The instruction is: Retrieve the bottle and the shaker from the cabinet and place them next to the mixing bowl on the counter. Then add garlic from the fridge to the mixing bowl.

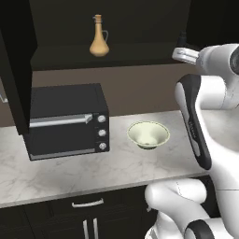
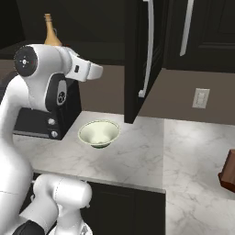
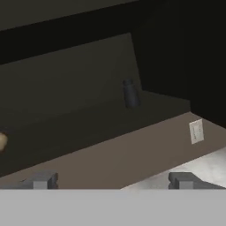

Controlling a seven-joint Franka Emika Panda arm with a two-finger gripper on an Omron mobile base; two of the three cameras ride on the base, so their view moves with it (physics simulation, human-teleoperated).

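Inside the open cabinet (image 1: 140, 53), on its deep shelf, the bottle (image 1: 99, 37) and the shaker (image 3: 130, 93) both stand untouched, well apart from each other, so none of the 3 deliveries looks done. On the table (image 1: 70, 172) below, the mixing bowl (image 1: 148, 134) sits beside the black oven (image 1: 67, 120) with nothing in it and nothing set next to it. The garlic step has not begun either. The pincer (image 3: 110, 180) is raised toward the shelf, its 2 fingertips (image 3: 40, 181) spread about as wide as they go, holding nothing and touching nothing; the shaker lies ahead of it.
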